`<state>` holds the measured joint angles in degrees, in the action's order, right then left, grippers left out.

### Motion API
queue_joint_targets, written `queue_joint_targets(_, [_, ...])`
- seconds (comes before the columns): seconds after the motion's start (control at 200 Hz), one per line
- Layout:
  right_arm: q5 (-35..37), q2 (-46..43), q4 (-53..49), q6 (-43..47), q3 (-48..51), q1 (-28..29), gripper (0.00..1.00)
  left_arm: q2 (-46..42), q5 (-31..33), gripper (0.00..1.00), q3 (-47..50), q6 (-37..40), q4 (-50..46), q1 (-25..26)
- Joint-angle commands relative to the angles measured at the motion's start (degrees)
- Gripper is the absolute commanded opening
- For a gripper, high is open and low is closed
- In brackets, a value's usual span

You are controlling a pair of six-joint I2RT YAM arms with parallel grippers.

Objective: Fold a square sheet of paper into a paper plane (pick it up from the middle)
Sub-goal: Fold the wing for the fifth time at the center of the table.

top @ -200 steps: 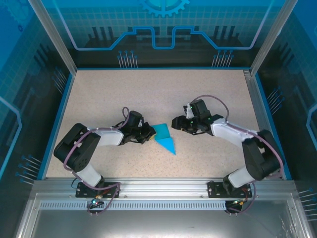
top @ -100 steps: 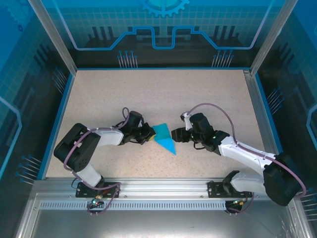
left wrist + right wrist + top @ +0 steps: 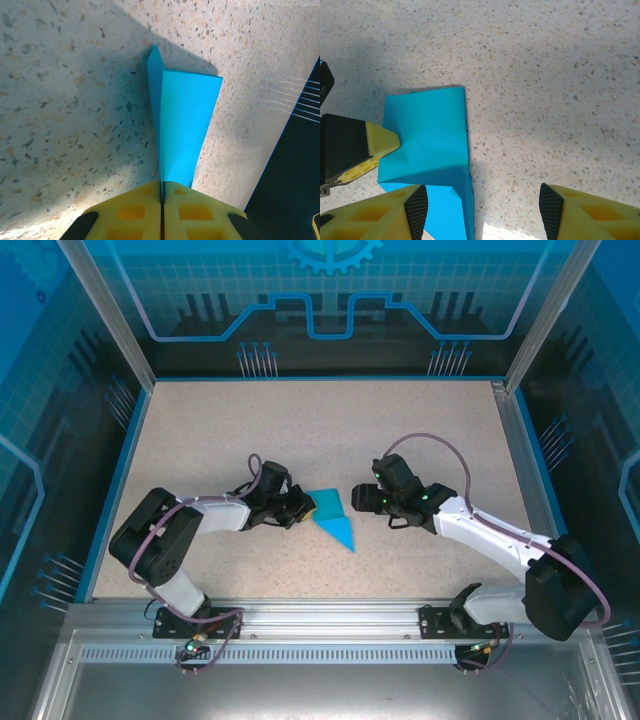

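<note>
**Partly folded stage.** The sheet of paper (image 3: pixel 332 518) lies mid-table between the two arms, creased into a tapering wedge with a pointed near tip and a squared upper flap. It appears short of a finished dart, with the wing folds judged outstanding. The left gripper (image 3: pixel 162 192) has its yellow fingers pressed together, pinching one edge of the paper, while the right gripper (image 3: pixel 482 205) hovers beside the flap, fingers spread and holding nothing. The paper is thin, smooth, matte teal with crisp edges; the table (image 3: pixel 330 420) is pale, speckled and stone-like.

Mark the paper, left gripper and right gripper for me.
paper (image 3: pixel 427 135), right wrist view, flat upper panel.
left gripper (image 3: pixel 162 192), left wrist view, seam between shut fingertips.
right gripper (image 3: pixel 482 210), right wrist view, midway between open fingertips.
</note>
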<state>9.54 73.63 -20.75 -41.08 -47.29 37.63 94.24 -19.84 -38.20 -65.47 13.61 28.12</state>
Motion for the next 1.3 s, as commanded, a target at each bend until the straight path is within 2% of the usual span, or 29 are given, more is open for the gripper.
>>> queue_joint_targets(0.0, [2.2,-2.1,-4.8,-3.4,-1.9,0.8,0.65,0.5,-2.1,0.10,-1.4,1.5,-1.6,0.1])
queue_joint_targets(0.185, [2.3,-3.9,-6.1,-4.1,-1.7,0.2,0.69,0.1,-2.1,0.10,-1.3,1.7,-2.4,0.1])
queue_joint_targets(0.405, [-2.9,-3.2,-5.0,-3.1,-1.7,-3.4,0.70,0.1,-2.3,0.10,-2.1,2.1,-3.5,0.1])
queue_joint_targets(0.625, [-3.9,-2.9,-2.1,-0.5,-0.1,-3.4,0.70,0.1,-1.9,0.10,-1.8,2.7,-2.9,0.2])
queue_joint_targets(0.71, [-3.8,-2.9,-0.8,-0.5,0.8,-3.8,0.68,0.6,-2.0,0.10,-2.1,2.7,-2.4,0.2])
queue_joint_targets(0.83, [-4.2,-4.3,3.8,0.5,3.3,-3.7,0.60,0.7,-1.7,0.10,-2.3,3.3,-3.0,0.2])
queue_joint_targets(1.0, [-9.6,-6.2,14.3,3.2,8.1,-3.9,0.57,0.8,-1.2,0.09,-2.3,2.9,-3.0,0.1])
queue_joint_targets(1.085, [-12.8,-2.7,13.2,3.6,6.8,-5.0,0.54,0.5,-1.0,0.09,-2.5,3.3,-3.5,0.1])
queue_joint_targets(1.155, [-21.5,2.2,11.0,4.1,4.1,-7.7,0.54,0.0,-0.3,0.09,-1.7,2.9,-3.2,0.1])
queue_joint_targets(1.22, [-29.0,5.9,12.4,4.8,3.2,-9.0,0.45,0.1,-0.4,0.09,-1.7,2.8,-3.1,0.1])
queue_joint_targets(1.255, [-28.5,6.6,12.5,4.7,3.0,-8.8,0.42,0.1,-0.5,0.09,-1.7,3.0,-3.1,0.1])
queue_joint_targets(1.295, [-26.8,6.7,13.2,4.6,3.4,-8.2,0.42,0.1,-0.5,0.09,-1.7,3.1,-3.1,0.1])
